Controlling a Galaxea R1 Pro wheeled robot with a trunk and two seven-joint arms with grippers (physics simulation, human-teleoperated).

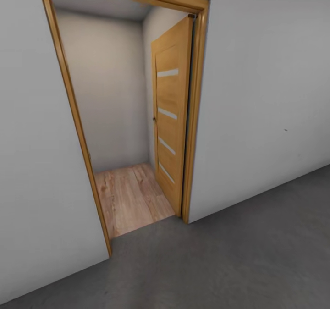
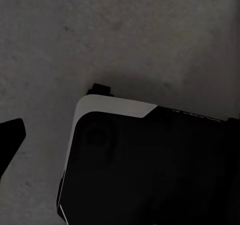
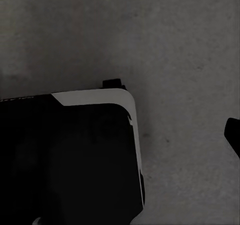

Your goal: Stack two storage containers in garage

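From the head view, a dark grey mottled concrete floor (image 1: 238, 263) runs up to a plain grey-white wall (image 1: 261, 107) pierced by a doorway with a honey-coloured wooden frame (image 1: 195, 116). A matching wooden door with pale slit panels (image 1: 170, 116) stands swung inward over a strip of light wood plank flooring (image 1: 130, 194). Both wrist views look down on the concrete past the robot's black-and-white base (image 2: 150, 160) (image 3: 70, 155). Whether either gripper's fingers are spread or pressed together cannot be told.

Pincer tips (image 2: 10, 140) cropped at edges
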